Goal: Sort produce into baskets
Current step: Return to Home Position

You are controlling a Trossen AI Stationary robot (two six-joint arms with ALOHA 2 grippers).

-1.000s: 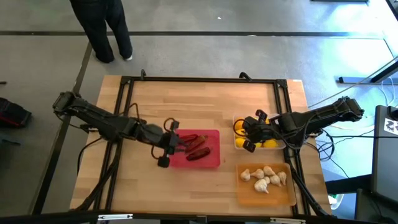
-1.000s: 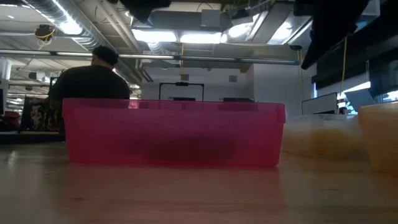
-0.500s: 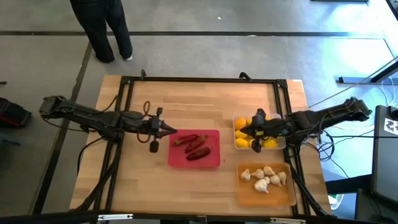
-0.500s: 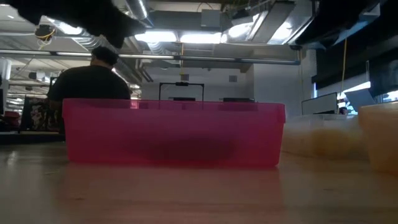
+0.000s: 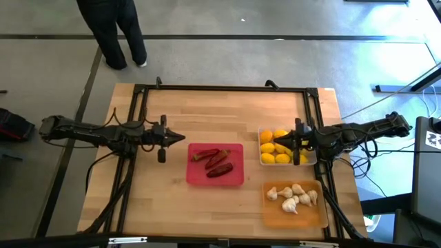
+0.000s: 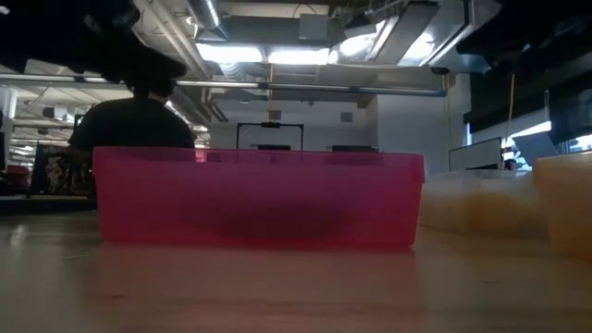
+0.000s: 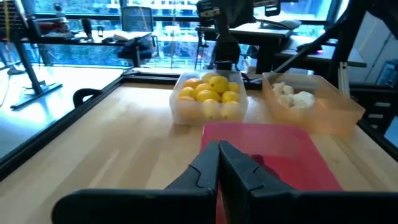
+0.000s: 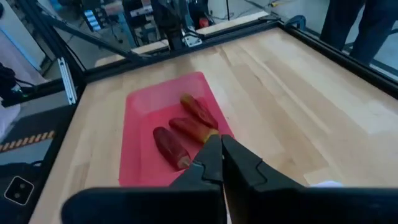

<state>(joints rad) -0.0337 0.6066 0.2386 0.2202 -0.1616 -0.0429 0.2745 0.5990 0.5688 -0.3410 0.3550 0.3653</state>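
Observation:
Three dark red peppers lie in the red tray at the table's middle. Yellow-orange lemons fill the clear tray to its right. Whitish garlic bulbs lie in the orange tray at the near right. My left gripper hovers left of the red tray, shut and holding nothing; in its wrist view its tips point at the trays. My right gripper hangs over the lemon tray, shut with nothing in it, its tips aimed toward the peppers.
A dark metal frame runs around the wooden tabletop. A person stands beyond the far left corner and shows behind the red tray in the low view. Bare wood lies left of the red tray and along the far side.
My left gripper has drawn back from over the red tray toward the table's left edge, levelling out and shutting with nothing in it. My right gripper has risen a little above the lemon tray and shut as well. The produce stays where it was.

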